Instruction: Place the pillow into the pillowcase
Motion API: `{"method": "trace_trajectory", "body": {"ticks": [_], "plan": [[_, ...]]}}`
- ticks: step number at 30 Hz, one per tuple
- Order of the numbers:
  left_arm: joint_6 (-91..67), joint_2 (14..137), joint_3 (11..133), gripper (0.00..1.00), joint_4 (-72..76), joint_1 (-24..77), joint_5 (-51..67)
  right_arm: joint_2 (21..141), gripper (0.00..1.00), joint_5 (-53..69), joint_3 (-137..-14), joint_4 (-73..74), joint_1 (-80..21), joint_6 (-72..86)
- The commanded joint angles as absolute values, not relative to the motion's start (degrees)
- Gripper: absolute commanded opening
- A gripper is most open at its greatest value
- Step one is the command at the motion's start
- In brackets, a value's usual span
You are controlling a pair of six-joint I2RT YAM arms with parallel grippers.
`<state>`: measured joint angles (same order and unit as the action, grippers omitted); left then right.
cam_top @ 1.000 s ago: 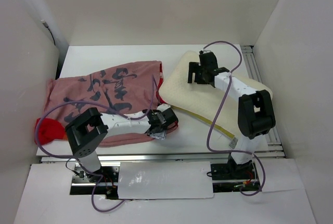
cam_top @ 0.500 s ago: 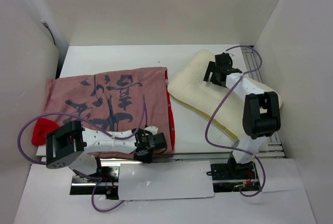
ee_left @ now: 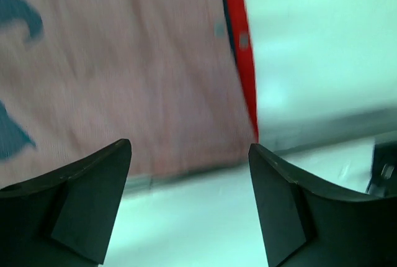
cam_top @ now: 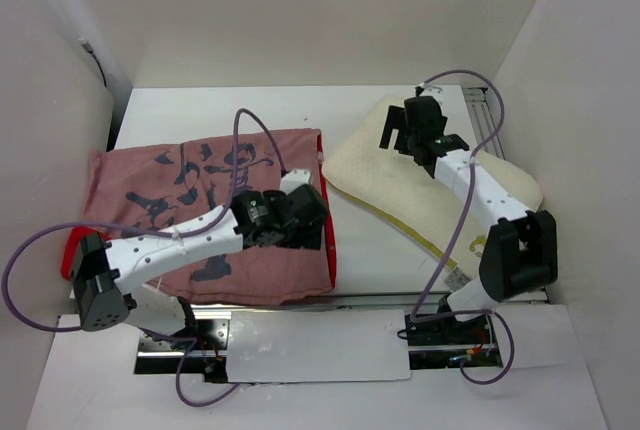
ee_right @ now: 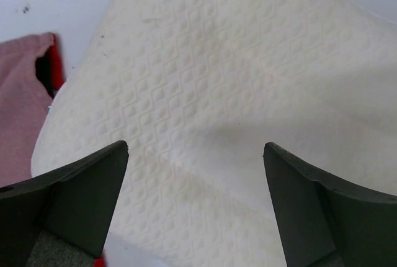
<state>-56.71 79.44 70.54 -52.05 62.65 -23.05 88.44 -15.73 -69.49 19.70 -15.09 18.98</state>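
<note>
Top view: pillowcase [cam_top: 190, 190] lies flat on table [cam_top: 200, 110] left, faded side up; pillow [cam_top: 385, 175] just beside it at right, not inside. We see left gripper [cam_top: 305, 222] over pillowcase's right edge, jaws wide, nothing held; right gripper [cam_top: 397, 130] over pillow, also released.

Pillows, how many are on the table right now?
1. The pillow lies on the right side, under the open right gripper, just beside the pillowcase. The pillowcase looks flat, so none seems hidden inside.
</note>
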Motion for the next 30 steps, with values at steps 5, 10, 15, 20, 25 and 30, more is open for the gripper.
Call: {"method": "trace_trajectory", "body": {"ticks": [5, 10, 15, 20, 25, 30], "plan": [[-41.1, 91.9, 75.8, 0.87, -36.7, 50.5, -18.5, 83.8, 0.92, -17.9, -67.1, 19.0, -14.1, 21.2], [-40.1, 107.0, 86.4, 0.86, -39.3, 49.4, -18.8, 85.9, 0.92, -16.9, -68.2, 19.0, -12.8, 21.2], [-41.7, 115.4, 92.0, 0.82, -43.3, 48.9, -20.2, 87.3, 0.92, -16.9, -68.2, 19.5, -12.8, 21.2], [-42.4, 117.4, 92.0, 0.7, -42.8, 47.1, -19.5, 87.8, 0.92, -16.9, -67.7, 19.5, -12.2, 21.2], [-42.4, 118.1, 90.3, 0.61, -40.7, 46.6, -17.4, 88.9, 0.92, -16.4, -67.7, 19.5, -11.7, 21.2], [-41.2, 118.7, 90.8, 0.61, -39.6, 46.1, -15.2, 89.4, 0.92, -16.3, -67.7, 19.5, -11.7, 21.2]]}}
